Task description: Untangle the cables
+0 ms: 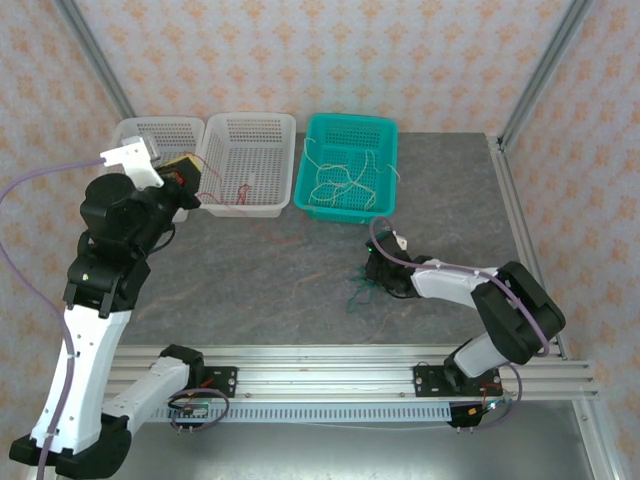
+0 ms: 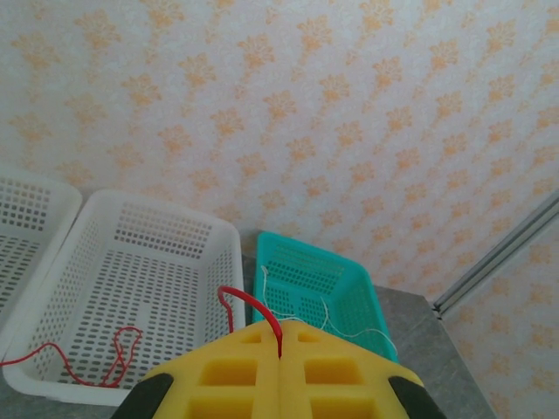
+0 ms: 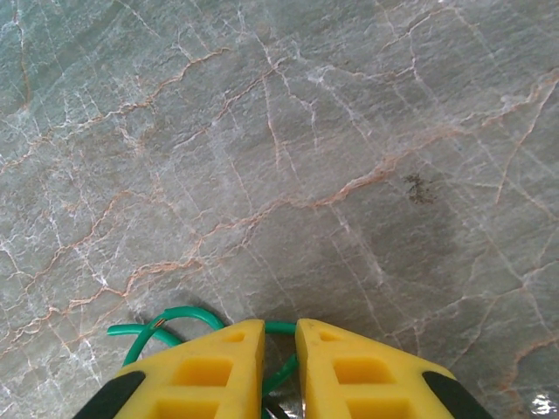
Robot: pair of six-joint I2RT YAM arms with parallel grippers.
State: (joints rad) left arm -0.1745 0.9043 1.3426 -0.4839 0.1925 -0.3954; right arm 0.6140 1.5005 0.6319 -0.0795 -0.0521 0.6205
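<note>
1. One grey marbled worktop is recorded, with three baskets along its far edge: two white baskets on the left and a teal basket just beside them.
2. Left gripper: held high over the near side of the white baskets. The jaws are closed on a red cable, which is pinched at their seam and loops upward. A further red length is seen on a white basket's floor; whether it is the same strand cannot be told.
3. Right gripper: set low on the worktop, well apart from the baskets. The jaws stand at a narrow gap with the green cable running through it, so a grip is judged.
4. Cream-white cables are noted lying loose inside the teal basket.
5. Step judged in hand: the red cable is to be dropped into a white basket, and the green cable is to be lifted off the worktop.
6. Method notes: the red cable should be carried over the basket's middle and lowered before release, so that no tail is left across the rim. The green cable should be raised slowly and straight up, so that its coils are drawn out rather than tightened.
</note>
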